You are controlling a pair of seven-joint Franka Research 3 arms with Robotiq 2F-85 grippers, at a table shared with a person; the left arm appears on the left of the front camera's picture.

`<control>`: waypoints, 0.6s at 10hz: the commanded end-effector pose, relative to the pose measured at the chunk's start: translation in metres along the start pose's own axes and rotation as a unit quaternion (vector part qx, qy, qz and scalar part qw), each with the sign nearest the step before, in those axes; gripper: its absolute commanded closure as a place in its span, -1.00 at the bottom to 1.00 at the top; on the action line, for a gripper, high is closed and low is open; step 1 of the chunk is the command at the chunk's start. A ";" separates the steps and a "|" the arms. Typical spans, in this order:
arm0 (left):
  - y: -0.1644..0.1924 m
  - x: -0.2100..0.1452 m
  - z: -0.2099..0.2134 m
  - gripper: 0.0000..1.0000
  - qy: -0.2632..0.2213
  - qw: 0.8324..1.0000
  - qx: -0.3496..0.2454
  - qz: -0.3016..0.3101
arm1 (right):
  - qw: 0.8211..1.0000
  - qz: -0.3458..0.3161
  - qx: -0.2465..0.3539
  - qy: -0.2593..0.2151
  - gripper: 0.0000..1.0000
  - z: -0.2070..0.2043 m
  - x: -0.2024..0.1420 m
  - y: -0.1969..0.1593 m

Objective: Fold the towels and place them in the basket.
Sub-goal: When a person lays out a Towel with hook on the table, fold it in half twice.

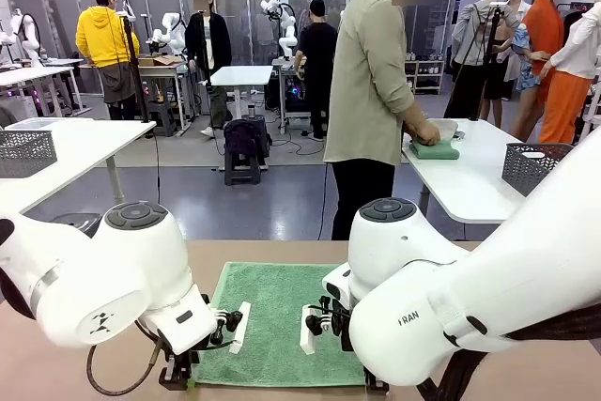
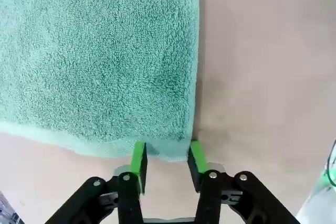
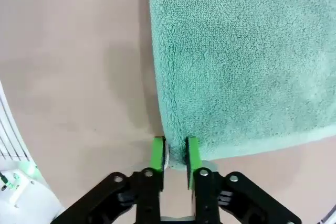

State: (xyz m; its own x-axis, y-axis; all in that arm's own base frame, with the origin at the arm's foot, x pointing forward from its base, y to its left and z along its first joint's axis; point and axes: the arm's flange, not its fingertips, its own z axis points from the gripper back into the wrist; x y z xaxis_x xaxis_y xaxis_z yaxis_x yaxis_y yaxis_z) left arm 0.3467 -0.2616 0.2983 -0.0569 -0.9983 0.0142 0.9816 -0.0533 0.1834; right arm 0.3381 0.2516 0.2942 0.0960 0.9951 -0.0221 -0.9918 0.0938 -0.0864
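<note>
A mint green towel [image 1: 282, 321] lies flat on the brown table between my two arms. My left gripper [image 2: 167, 159] is down at its near left corner [image 1: 178, 377], and that corner's hem fills the narrow gap between the green pads. My right gripper [image 3: 176, 154] has its pads pinched tight on the near right corner of the towel [image 3: 247, 61], low behind the arm in the front view [image 1: 371, 382]. The basket [image 1: 537, 168], dark grey with mesh sides, stands on a white side table at the far right.
A person [image 1: 371, 91] stands just beyond my table's far edge, turned to the white side table [image 1: 470, 190], with hands on a folded green cloth [image 1: 434, 149]. A paler grey mesh basket [image 1: 25, 152] sits on a white table at the far left. Bare brown tabletop [image 1: 526, 363] flanks the towel.
</note>
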 end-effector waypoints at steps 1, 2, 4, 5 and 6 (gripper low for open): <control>-0.018 -0.013 -0.005 0.56 0.009 1.000 0.017 0.003 | 1.000 -0.009 -0.005 0.008 0.92 -0.013 -0.012 0.018; -0.019 -0.014 -0.005 0.90 0.009 1.000 0.015 0.002 | 1.000 -0.009 -0.004 0.008 1.00 -0.013 -0.013 0.018; -0.019 -0.012 -0.005 1.00 0.009 1.000 0.011 0.000 | 1.000 -0.009 -0.003 0.009 1.00 -0.013 -0.012 0.018; -0.020 -0.010 -0.004 1.00 0.008 1.000 0.006 -0.003 | 1.000 -0.008 -0.002 0.010 1.00 -0.013 -0.012 0.018; -0.022 -0.009 0.000 1.00 0.006 1.000 -0.004 -0.009 | 1.000 -0.008 -0.002 0.011 1.00 -0.012 -0.012 0.018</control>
State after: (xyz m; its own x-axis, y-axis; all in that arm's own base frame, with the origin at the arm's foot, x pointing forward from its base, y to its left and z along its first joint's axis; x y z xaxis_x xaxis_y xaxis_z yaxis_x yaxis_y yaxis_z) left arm 0.3464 -0.2619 0.2982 -0.0645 -0.9979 0.0076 0.9804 -0.0619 0.1868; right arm 0.3389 0.2519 0.2940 0.0971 0.9950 -0.0218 -0.9918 0.0949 -0.0859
